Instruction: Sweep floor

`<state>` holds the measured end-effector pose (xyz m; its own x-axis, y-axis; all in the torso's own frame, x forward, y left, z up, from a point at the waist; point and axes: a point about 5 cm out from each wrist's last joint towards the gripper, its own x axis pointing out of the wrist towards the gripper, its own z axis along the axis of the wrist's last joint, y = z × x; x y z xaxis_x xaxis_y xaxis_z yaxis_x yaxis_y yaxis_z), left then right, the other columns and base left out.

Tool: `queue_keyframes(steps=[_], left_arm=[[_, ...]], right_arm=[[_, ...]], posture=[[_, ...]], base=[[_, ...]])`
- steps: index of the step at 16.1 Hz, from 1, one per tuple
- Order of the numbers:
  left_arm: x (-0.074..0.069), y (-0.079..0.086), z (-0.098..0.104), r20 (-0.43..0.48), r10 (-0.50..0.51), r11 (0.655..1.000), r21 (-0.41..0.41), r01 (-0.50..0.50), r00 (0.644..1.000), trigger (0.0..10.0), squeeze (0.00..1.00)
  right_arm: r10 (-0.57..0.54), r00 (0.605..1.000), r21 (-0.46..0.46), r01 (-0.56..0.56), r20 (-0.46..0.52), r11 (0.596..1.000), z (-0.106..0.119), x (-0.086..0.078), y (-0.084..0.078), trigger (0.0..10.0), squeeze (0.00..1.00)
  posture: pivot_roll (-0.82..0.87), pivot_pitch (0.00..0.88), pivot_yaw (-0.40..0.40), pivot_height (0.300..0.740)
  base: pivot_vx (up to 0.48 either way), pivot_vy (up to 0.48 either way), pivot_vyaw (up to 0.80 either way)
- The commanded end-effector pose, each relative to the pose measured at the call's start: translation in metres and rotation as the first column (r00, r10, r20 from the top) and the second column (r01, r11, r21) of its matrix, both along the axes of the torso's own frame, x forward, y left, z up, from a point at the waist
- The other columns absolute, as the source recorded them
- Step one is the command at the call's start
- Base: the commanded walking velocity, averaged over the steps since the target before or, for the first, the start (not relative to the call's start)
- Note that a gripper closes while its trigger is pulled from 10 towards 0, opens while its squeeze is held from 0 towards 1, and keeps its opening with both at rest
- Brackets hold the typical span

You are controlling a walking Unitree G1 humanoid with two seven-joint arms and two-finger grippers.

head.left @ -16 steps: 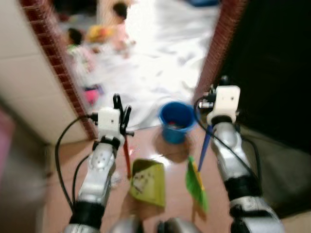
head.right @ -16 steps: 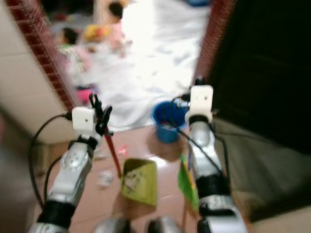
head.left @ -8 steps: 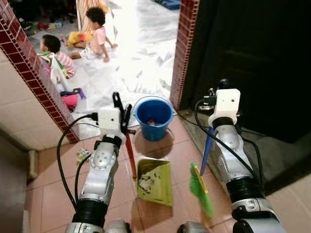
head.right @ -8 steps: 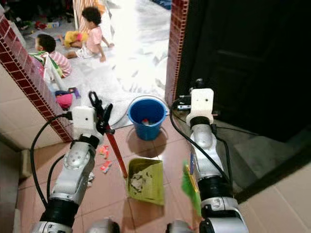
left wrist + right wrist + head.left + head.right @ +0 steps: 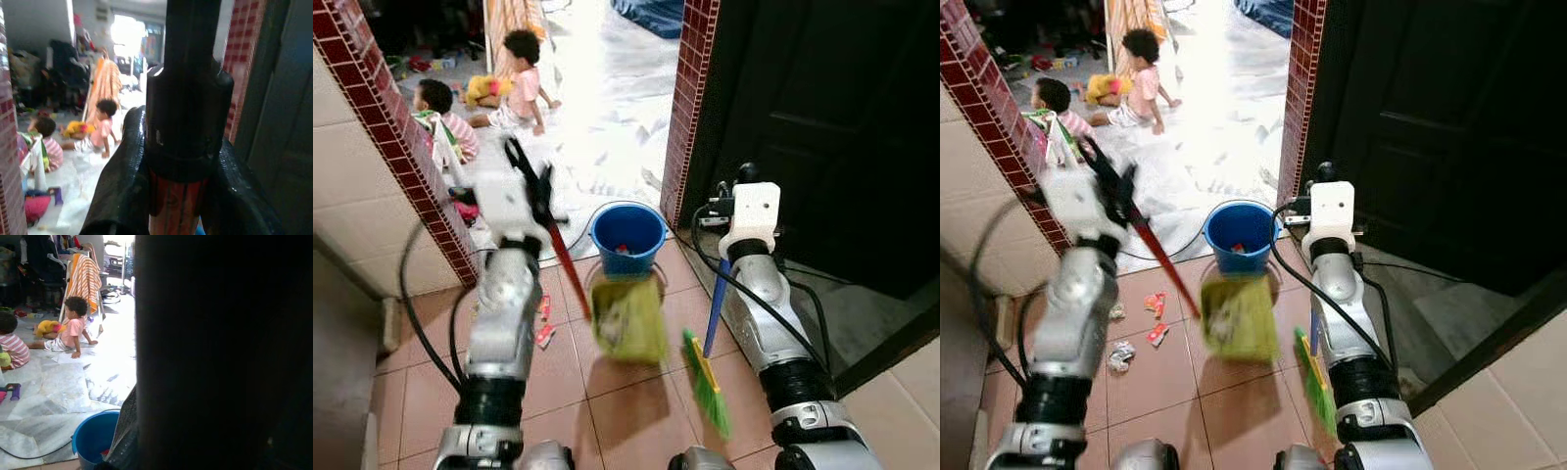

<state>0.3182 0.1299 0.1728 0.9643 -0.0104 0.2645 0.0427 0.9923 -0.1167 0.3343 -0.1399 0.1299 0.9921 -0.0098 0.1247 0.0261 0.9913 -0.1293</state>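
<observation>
Left of the blue bucket (image 5: 626, 238) the left gripper (image 5: 529, 186) clamps the loaded dustpan (image 5: 628, 319) handle — emptying seemingly pending; scraps (image 5: 1156, 304) remain on the floor. Right gripper (image 5: 744, 211) grips the broom (image 5: 705, 382).

One blue bucket (image 5: 626, 238); just before it one green dustpan (image 5: 627, 320) and one green broom (image 5: 706, 381); beside the bucket four litter scraps (image 5: 1154, 304) (one crumpled white); beyond it two children (image 5: 1144, 78)
</observation>
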Motion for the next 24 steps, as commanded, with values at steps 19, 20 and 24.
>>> queue_keyframes(steps=[19, 20, 24], left_arm=[[0.024, 0.025, 0.085, 0.279, 0.144, 0.990, -0.029, -0.141, 0.949, 10.0, 0.00], [0.024, 0.024, 0.085, 0.283, 0.143, 0.990, -0.031, -0.140, 0.948, 10.0, 0.00], [0.026, 0.023, 0.085, 0.294, 0.149, 0.989, -0.024, -0.149, 0.944, 10.0, 0.00]], right_arm=[[0.064, 0.998, -0.012, -0.063, 0.030, 0.998, 0.004, -0.001, 0.009, 10.0, 0.00], [0.073, 0.997, -0.017, -0.072, 0.032, 0.997, 0.004, -0.002, 0.010, 10.0, 0.00], [0.094, 0.995, -0.020, -0.093, 0.032, 0.995, 0.004, -0.002, 0.014, 10.0, 0.00]], posture=[[-0.04, 0.000, 0.044, 0.740], [-0.04, 0.000, 0.044, 0.740], [-0.04, 0.000, 0.042, 0.740]], base=[[0.140, 0.000, 0.00], [0.469, 0.000, 0.00], [0.469, 0.000, 0.00]])
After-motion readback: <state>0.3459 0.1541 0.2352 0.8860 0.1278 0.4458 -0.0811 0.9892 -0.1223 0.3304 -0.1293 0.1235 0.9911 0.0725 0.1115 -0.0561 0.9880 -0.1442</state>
